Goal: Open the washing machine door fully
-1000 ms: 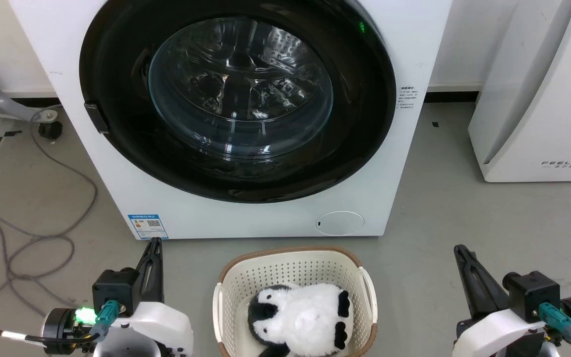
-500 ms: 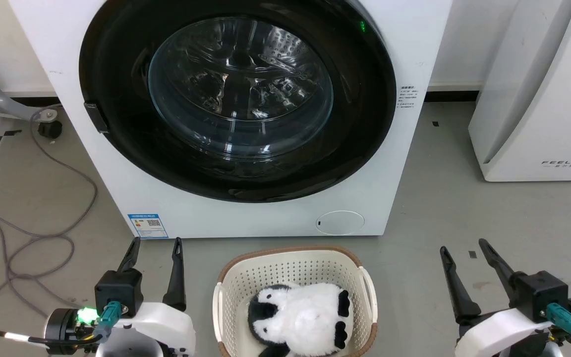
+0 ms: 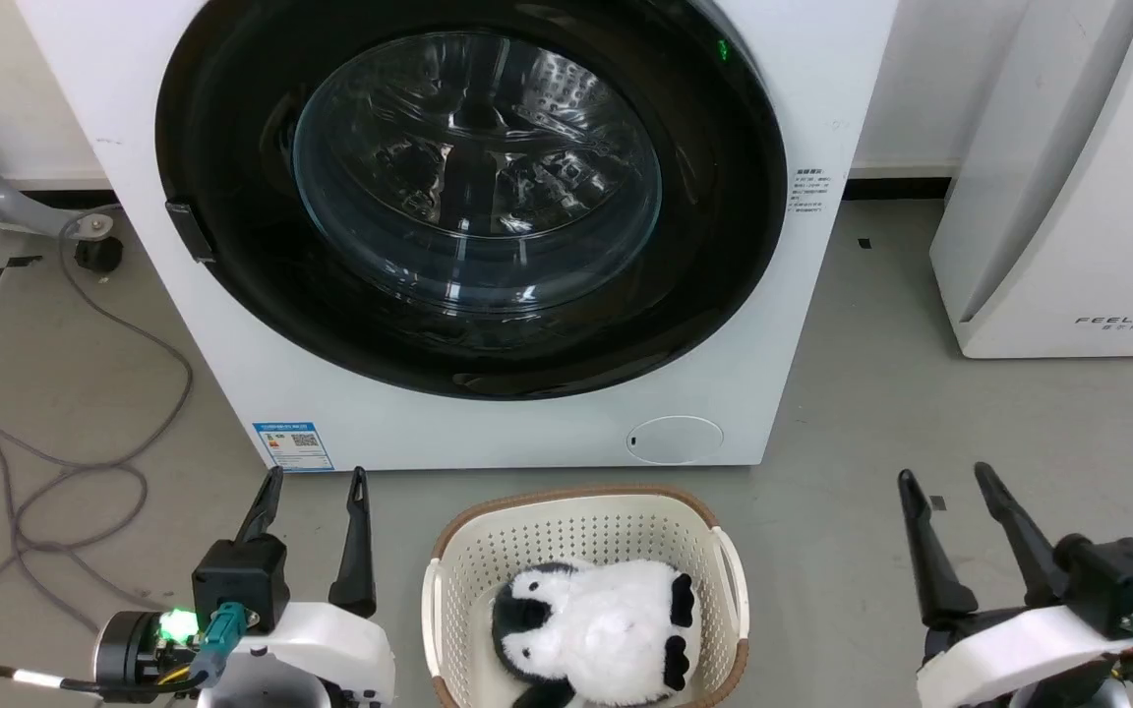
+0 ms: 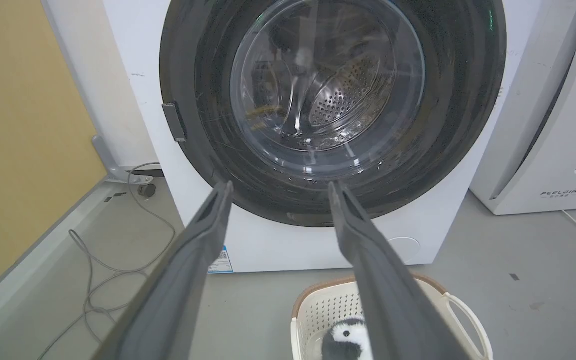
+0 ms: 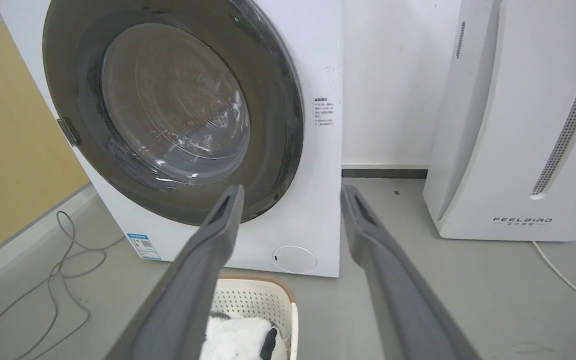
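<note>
The white washing machine (image 3: pixel 803 59) (image 4: pixel 133 55) (image 5: pixel 318 60) stands straight ahead. Its door (image 3: pixel 232 324) (image 4: pixel 203 100) (image 5: pixel 278 125), a glossy black disc around a clear glass bowl, lies flush against the front, with a small dark latch (image 3: pixel 189 232) on its left rim. Low at the left, my left gripper (image 3: pixel 317 478) (image 4: pixel 278 187) is open and holds nothing. Low at the right, my right gripper (image 3: pixel 946 477) (image 5: pixel 292 192) is open too, also empty. Both are well short of the door.
A cream laundry basket (image 3: pixel 458 570) with a black-and-white plush toy (image 3: pixel 591 629) sits on the floor between the grippers. A white FEELBIRD appliance (image 3: pixel 1068 197) stands at the right. Grey cables (image 3: pixel 65 472) loop on the floor at the left, near a castor (image 3: pixel 99 256).
Both grippers have gone from shut to open. The right gripper has then shifted a little to the right and up in the head view. The door has not moved.
</note>
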Robot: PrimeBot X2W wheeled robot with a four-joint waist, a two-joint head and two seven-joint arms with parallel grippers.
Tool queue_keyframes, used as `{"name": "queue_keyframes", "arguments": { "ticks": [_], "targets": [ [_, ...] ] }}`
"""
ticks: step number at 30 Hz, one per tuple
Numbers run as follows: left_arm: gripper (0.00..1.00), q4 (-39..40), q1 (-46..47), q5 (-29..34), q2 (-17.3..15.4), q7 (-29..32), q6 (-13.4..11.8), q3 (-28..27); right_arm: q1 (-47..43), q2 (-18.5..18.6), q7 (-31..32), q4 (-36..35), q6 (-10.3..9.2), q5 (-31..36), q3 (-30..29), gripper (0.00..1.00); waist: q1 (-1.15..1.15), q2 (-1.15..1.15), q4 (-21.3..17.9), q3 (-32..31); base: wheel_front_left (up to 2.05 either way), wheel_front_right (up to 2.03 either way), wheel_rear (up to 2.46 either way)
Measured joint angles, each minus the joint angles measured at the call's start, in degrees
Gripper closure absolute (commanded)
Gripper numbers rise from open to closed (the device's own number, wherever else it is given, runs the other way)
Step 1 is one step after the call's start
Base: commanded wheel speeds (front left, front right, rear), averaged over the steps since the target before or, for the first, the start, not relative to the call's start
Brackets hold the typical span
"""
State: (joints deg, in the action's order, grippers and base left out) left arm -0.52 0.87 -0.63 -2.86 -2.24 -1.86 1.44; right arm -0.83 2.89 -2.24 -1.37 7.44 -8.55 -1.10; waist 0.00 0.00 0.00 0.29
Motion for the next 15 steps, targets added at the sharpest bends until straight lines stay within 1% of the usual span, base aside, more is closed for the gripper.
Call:
{"name": "queue_keyframes", "arguments": {
  "ticks": [7,8,9,10,15],
  "targets": [
    [0.00,-0.1,0.0,-0.1,0.0,-0.8,-0.5,0.5,0.0,0.0,-0.8,0.0,0.00,-7.5,-0.5,0.00,0.00,0.00,0.1,0.1,0.00,0.00,0.00],
    [0.00,-0.2,0.0,-0.2,0.0,-0.9,-0.5,0.6,0.0,0.0,-1.0,0.0,0.00,-8.6,-0.6,0.04,0.00,0.00,0.1,0.1,0.00,0.00,0.00],
    [0.00,-0.2,0.0,-0.2,0.0,-1.0,-0.6,0.7,0.0,0.0,-1.1,0.0,0.00,-9.9,-0.6,0.82,0.00,0.00,0.1,0.1,0.00,0.00,0.00],
    [0.00,-0.2,0.0,-0.2,0.0,-1.2,-0.6,0.7,0.0,0.0,-1.3,0.1,0.00,-11.2,-0.6,1.00,0.00,0.00,0.1,0.1,0.00,0.00,0.00],
    [0.00,-0.4,0.0,-0.6,0.0,-1.7,-1.1,1.2,0.0,0.0,-1.8,0.2,0.00,-18.7,-0.4,1.00,0.00,0.00,0.2,0.2,0.00,0.00,0.00]
  ]
}}
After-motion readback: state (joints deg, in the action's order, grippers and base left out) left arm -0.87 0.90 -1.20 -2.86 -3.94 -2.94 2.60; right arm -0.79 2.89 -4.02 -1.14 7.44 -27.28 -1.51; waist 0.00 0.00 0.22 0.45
